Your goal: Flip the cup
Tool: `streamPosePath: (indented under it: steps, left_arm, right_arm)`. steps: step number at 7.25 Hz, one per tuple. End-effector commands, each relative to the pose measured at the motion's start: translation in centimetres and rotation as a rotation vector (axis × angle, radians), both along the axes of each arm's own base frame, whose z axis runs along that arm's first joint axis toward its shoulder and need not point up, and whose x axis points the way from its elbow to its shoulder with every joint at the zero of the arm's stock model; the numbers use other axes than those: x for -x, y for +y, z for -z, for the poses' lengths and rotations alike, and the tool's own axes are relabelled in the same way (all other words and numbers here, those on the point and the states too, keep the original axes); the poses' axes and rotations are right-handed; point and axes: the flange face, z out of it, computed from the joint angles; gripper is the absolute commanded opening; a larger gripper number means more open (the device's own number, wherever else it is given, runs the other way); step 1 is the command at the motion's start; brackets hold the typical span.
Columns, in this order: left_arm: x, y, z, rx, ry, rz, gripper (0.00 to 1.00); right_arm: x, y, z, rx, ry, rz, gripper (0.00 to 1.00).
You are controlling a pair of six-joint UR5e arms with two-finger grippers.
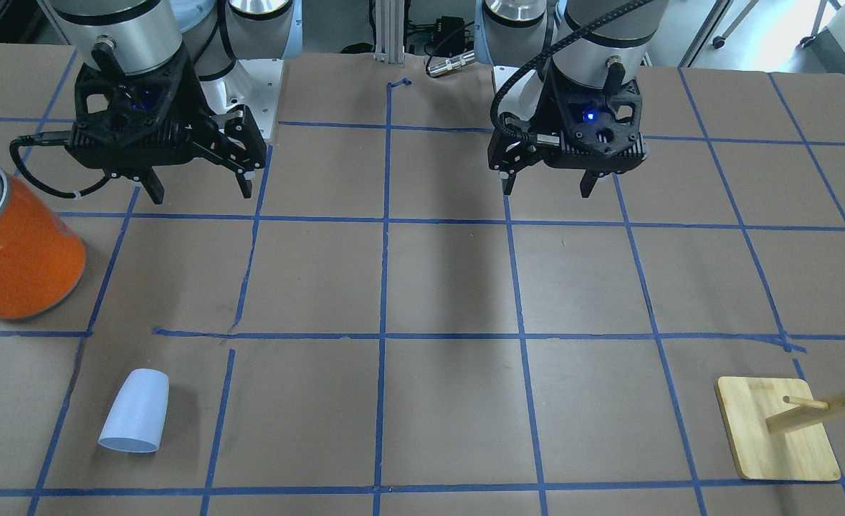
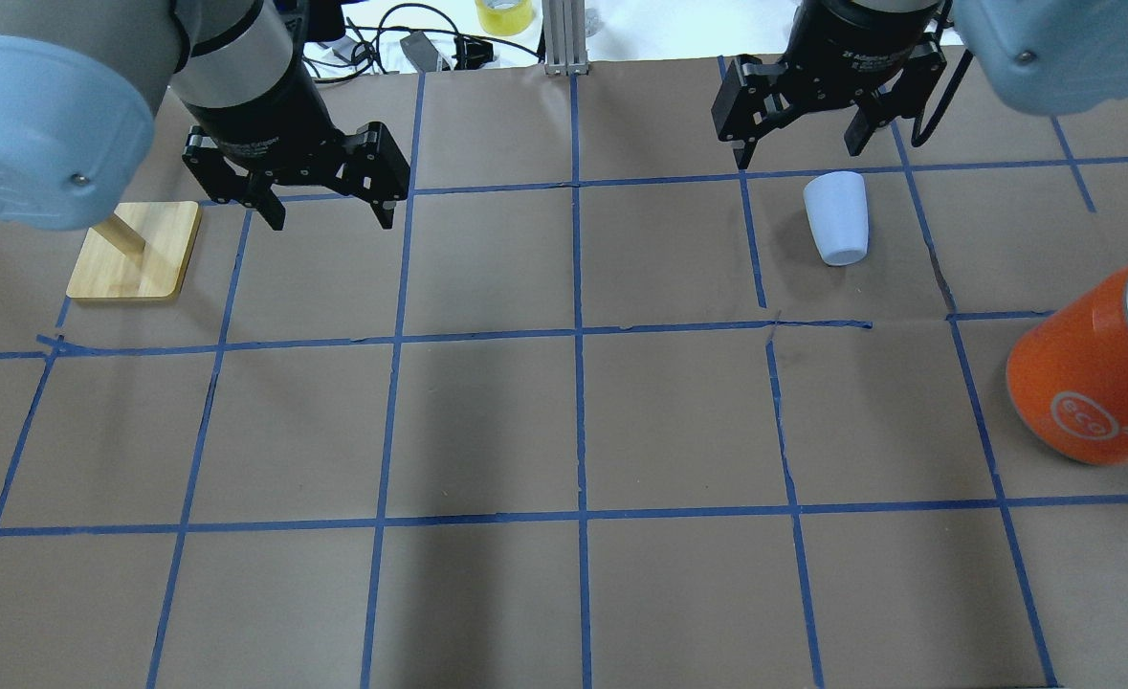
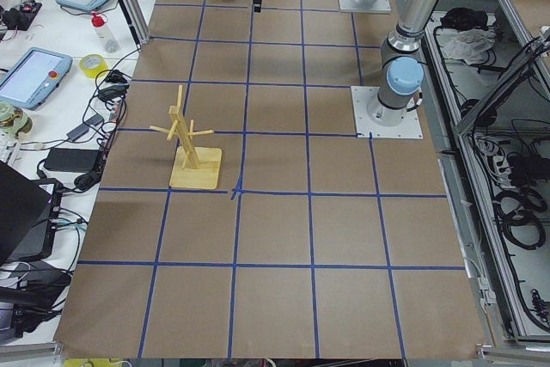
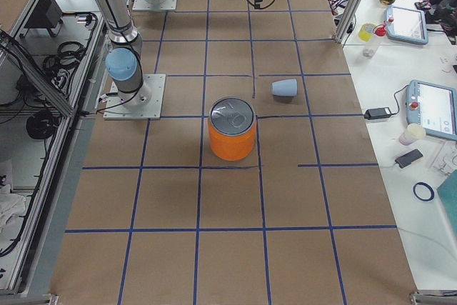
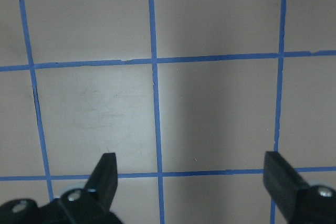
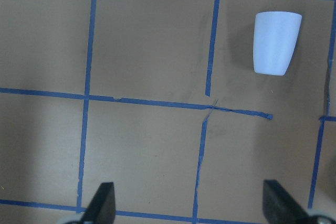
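The cup [image 2: 836, 217] is a small pale blue-white tumbler that lies on its side on the brown table, its rim pointing away from the robot. It also shows in the front view [image 1: 135, 412], the right side view [image 4: 284, 88] and the right wrist view [image 6: 276, 43], where it sits in the upper right. My right gripper [image 2: 801, 151] is open and empty. It hangs above the table, apart from the cup, and also shows in the front view [image 1: 200, 192]. My left gripper [image 2: 330, 218] is open and empty over bare table, as the front view [image 1: 547, 189] also shows.
A large orange can [image 2: 1090, 383] with a silver lid stands on the robot's right, nearer the robot than the cup. A wooden peg stand [image 2: 133, 251] stands beside the left gripper. Blue tape lines grid the table [image 2: 573, 431].
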Motion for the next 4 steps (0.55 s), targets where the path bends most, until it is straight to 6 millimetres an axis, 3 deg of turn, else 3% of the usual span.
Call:
streamPosePath:
  steps: [1, 4]
  left_arm:
    - [-0.01, 0.0, 0.0, 0.0, -0.001, 0.001, 1.0]
    - [0.01, -0.02, 0.17, -0.005, 0.0, 0.0, 1.0]
  right_arm:
    - [0.07, -0.07, -0.01, 0.002, -0.001, 0.002, 1.0]
    - [0.14, 0.0, 0.08, -0.005, 0.006, 0.002, 1.0]
